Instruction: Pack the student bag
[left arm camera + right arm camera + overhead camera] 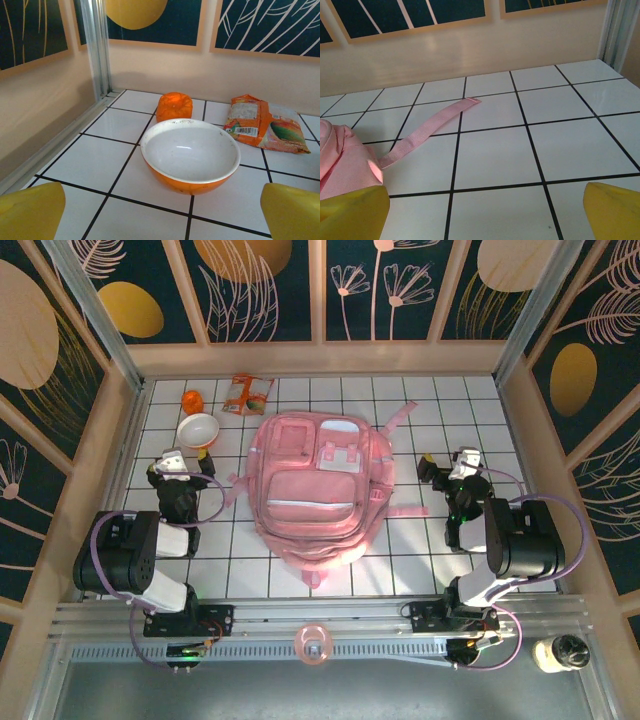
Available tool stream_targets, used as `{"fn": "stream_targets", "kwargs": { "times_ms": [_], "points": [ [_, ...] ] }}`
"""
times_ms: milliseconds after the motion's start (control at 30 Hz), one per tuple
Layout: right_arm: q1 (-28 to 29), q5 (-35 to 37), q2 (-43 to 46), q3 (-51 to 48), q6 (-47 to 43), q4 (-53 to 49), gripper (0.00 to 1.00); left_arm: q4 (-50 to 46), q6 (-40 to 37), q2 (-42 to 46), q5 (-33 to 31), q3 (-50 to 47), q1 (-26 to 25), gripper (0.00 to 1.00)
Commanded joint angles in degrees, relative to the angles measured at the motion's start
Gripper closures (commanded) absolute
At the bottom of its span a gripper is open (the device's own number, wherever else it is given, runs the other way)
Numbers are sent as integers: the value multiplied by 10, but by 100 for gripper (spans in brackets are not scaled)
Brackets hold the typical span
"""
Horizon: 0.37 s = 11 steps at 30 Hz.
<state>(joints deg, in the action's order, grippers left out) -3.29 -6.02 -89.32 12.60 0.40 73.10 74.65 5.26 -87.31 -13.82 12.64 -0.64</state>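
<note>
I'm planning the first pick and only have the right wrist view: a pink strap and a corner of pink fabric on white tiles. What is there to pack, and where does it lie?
Observer: The student bag lies flat in the centre of the workspace, front pockets facing up.
Operator: And the loose items?
Observer: An orange bowl, white inside and empty, stands left of the bag, directly in front of the left gripper, whose jaws are open.
Operator: Anything beyond that?
Observer: Farther back than the bowl lie a small orange object and, to its right, an orange snack packet.
</note>
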Motion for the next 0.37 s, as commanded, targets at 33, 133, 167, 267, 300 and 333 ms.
{"fn": "stream_targets", "kwargs": {
  "times_ms": [33,133,167,267,300,333],
  "points": [
    [3,11,0,4,5,17,1,2,12,4,12,-2,3,1],
    [3,11,-1,4,5,17,1,1,12,2,12,0,3,1],
    [3,11,0,4,5,17,1,-2,13,2,12,2,3,1],
    [3,11,-1,4,5,17,1,0,12,3,12,-1,3,1],
    [3,11,0,4,5,16,1,4,12,4,13,-2,3,1],
    [3,11,-1,5,5,17,1,2,12,3,13,-1,3,1]
  ]
}}
